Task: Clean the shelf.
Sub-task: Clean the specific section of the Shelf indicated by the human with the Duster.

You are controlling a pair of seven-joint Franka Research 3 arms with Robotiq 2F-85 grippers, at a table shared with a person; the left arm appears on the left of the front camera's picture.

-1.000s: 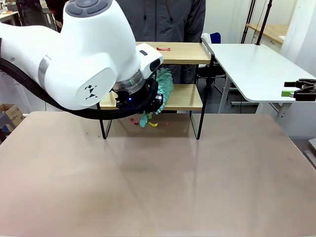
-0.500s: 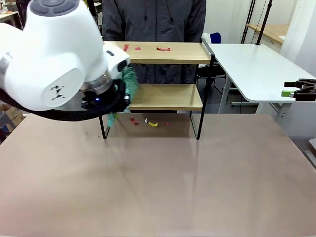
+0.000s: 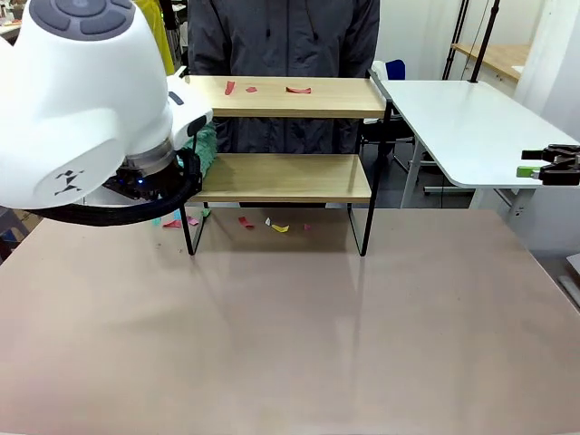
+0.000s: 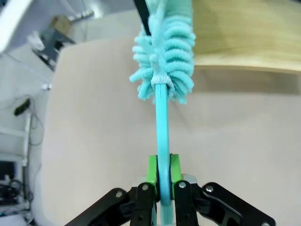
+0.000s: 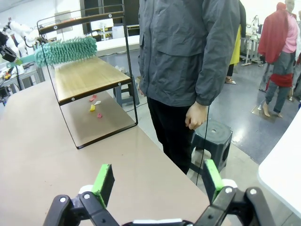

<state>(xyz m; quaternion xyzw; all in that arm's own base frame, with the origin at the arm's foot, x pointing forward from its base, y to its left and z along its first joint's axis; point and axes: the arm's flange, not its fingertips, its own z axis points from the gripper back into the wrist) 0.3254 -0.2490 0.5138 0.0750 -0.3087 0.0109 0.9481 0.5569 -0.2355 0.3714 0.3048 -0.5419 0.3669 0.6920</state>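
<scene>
The shelf (image 3: 299, 177) stands at the table's far side, with two wooden boards in a black frame. Three red scraps (image 3: 298, 90) lie on its top board. My left gripper (image 4: 162, 167) is shut on the handle of a teal duster (image 4: 164, 61), whose fluffy head (image 3: 207, 145) rests at the left end of the lower board (image 4: 244, 33). In the front view the white left wrist hides that gripper. My right gripper (image 5: 157, 181) is open and empty, parked off the table at the far right (image 3: 548, 166). From there I see the shelf (image 5: 89, 70) and the duster (image 5: 66, 51).
Coloured paper scraps (image 3: 279, 227) lie on the table under the shelf, and more (image 3: 172, 223) by its left leg. A person in a dark jacket (image 3: 281, 36) stands behind the shelf. A white side table (image 3: 462, 118) is at the right.
My left arm has swept the duster leftward along the lower board, from its middle to its left end. The right arm has not moved.
</scene>
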